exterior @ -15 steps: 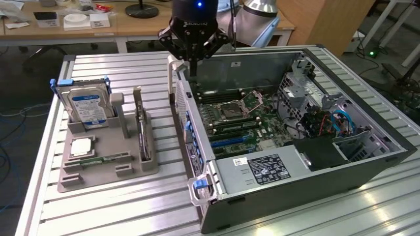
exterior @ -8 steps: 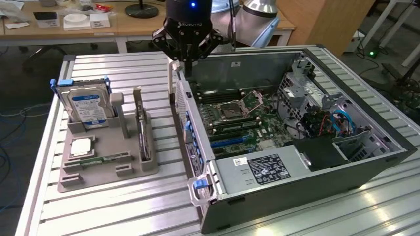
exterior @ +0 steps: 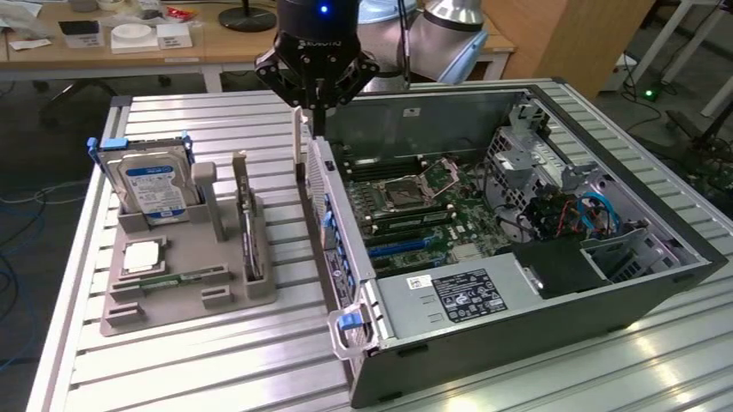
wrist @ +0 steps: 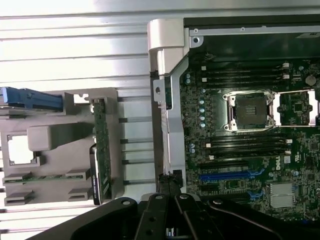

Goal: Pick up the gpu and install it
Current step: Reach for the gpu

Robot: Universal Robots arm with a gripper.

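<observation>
The gpu (exterior: 244,219) stands on edge in a slot of the grey holder (exterior: 184,300), its green board edge-on in the wrist view (wrist: 102,145). My gripper (exterior: 316,120) hangs shut above the rear wall of the open computer case (exterior: 641,283), to the exterior view's right of the gpu and apart from it. A pale upright strip (exterior: 300,146) rises from that wall just beside the fingers. In the wrist view the shut gripper (wrist: 169,182) sits over the case's grey rear latch (wrist: 167,90). Blue card slots (wrist: 230,176) show on the motherboard (exterior: 424,206).
The holder also carries a silver hard drive with a blue label (exterior: 154,184), a processor chip (exterior: 143,256) and a narrow green memory stick (exterior: 172,279). Everything rests on a slatted aluminium table (exterior: 206,369). A power supply (exterior: 458,296) and cables (exterior: 590,215) fill the case's near end.
</observation>
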